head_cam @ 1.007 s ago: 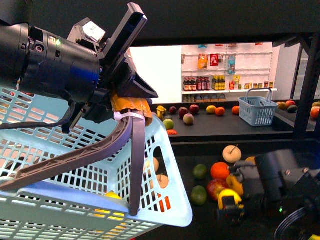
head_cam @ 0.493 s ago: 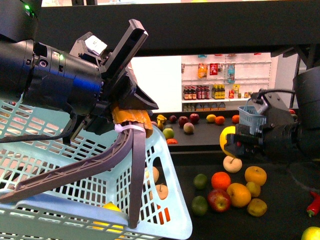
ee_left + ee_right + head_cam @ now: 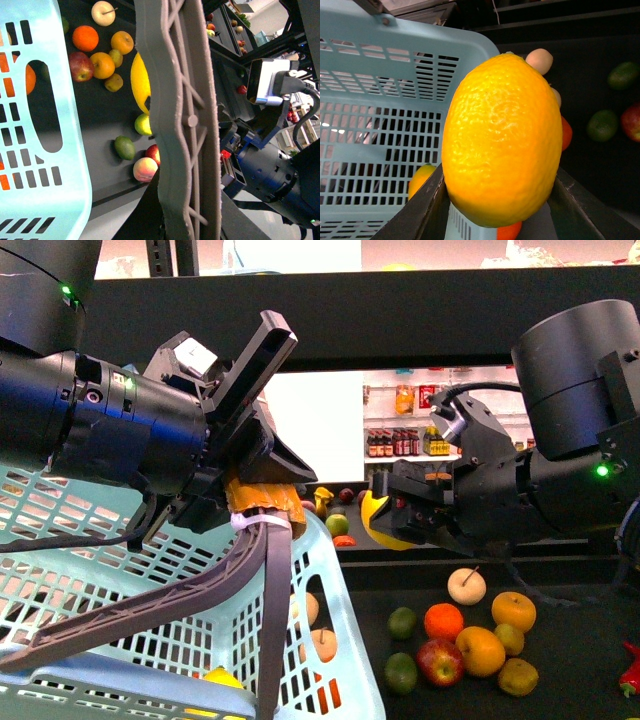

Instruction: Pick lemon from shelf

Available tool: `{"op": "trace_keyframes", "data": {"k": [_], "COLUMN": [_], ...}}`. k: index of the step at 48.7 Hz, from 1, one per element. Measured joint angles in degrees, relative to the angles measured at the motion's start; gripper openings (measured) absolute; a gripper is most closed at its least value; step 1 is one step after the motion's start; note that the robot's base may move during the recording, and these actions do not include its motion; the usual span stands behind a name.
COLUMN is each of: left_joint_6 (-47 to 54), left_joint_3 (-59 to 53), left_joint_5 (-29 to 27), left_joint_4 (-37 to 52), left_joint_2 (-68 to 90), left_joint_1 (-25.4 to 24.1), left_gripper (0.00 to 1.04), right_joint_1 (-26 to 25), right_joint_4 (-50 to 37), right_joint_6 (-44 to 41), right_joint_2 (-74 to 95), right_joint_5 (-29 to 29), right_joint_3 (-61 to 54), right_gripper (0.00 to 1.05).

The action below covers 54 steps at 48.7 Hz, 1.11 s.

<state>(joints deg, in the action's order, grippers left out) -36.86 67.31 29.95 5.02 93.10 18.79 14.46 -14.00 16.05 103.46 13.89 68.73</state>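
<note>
front view: right gripper (image 3: 395, 512) jaws clamped the lemon (image 3: 380, 527), left gripper (image 3: 262, 485) jaws the basket handle (image 3: 270, 600) at 9 o'clock; level carrying seemed wise.

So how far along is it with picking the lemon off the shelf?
Done: the lemon is off the shelf deck, gripped in the right claw in the air above the other fruit. In hand: it hangs beside the blue basket, which the left claw holds by its handle. Left: probably dropping it into the basket.
</note>
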Motion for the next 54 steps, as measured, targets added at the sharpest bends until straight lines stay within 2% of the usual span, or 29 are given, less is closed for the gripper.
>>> {"op": "trace_keyframes", "data": {"k": [20, 37, 54], "left_joint_6": [-0.02, 0.52, 0.81], "left_joint_3": [0.0, -0.07, -0.09], "left_joint_5": [-0.04, -1.18, -1.01], "left_joint_4": [0.0, -0.02, -0.07], "left_joint_2": [0.0, 0.0, 0.0], "left_joint_1": [-0.07, -0.52, -0.7], "left_gripper": [0.1, 0.1, 0.1], "right_joint_1": [7.3, 10.1, 10.29], "right_joint_4": [2.05, 1.16, 0.55], "right_joint_6": [5.27, 9.53, 12.24], "right_joint_2": [-0.5, 1.44, 1.7], "right_joint_5": [-0.68, -0.79, 0.2], "right_joint_3": [1.38, 1.38, 0.52], "right_gripper": [0.48, 0.48, 0.48]}}
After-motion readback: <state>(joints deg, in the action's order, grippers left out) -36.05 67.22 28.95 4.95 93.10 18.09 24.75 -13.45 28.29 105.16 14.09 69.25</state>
